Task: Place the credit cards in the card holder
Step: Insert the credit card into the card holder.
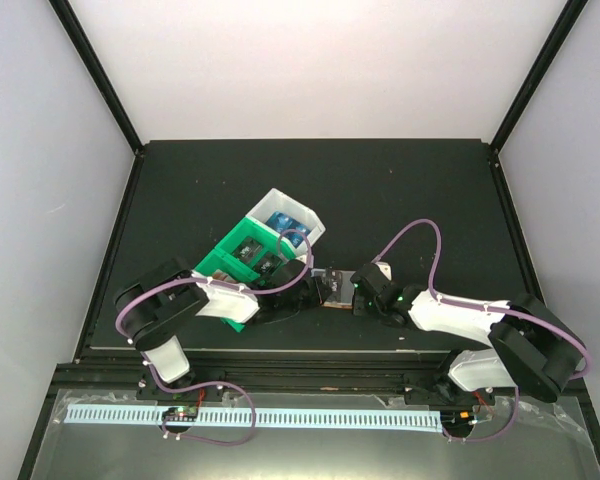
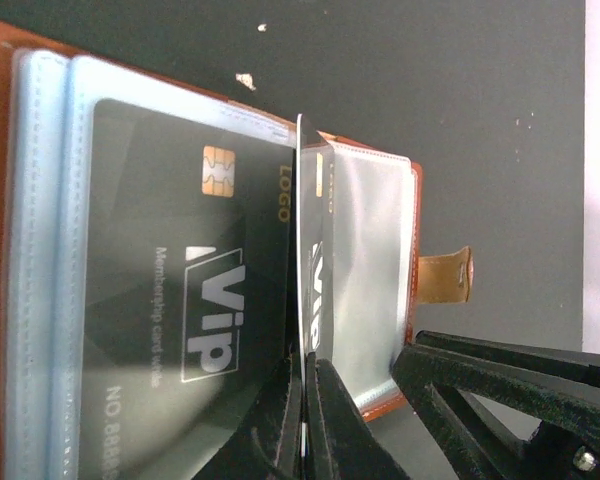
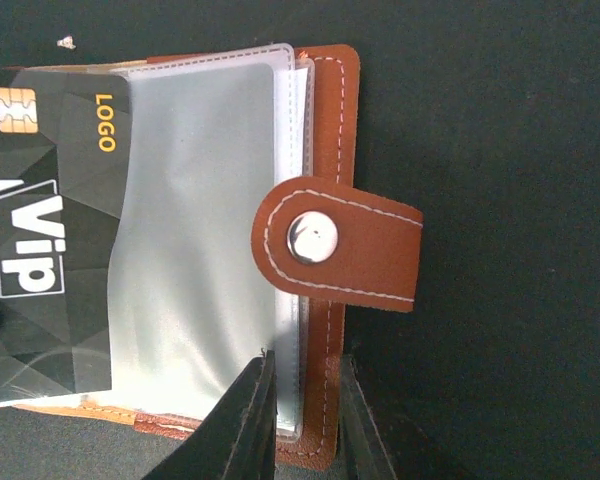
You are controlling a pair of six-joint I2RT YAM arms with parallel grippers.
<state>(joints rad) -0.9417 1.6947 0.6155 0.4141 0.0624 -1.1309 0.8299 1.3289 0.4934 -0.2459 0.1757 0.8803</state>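
Observation:
The brown card holder (image 1: 336, 288) lies open between my two grippers. In the left wrist view a black VIP credit card (image 2: 180, 300) sits inside a clear pocket. My left gripper (image 2: 308, 365) is shut on a second black card (image 2: 302, 240), seen edge-on and standing at the mouth of the neighbouring pocket (image 2: 370, 270). In the right wrist view that card (image 3: 50, 240) reaches partly over the clear sleeve. My right gripper (image 3: 306, 375) is shut on the holder's leather cover (image 3: 325, 120) and sleeve edge, just below the snap tab (image 3: 340, 245).
A green-and-white tray (image 1: 228, 262) stands behind my left arm, with blue cards (image 1: 283, 222) and darker cards (image 1: 248, 250) in its compartments. The black mat (image 1: 400, 190) ends at white walls. My right gripper's fingers (image 2: 510, 390) show at the left wrist view's lower right.

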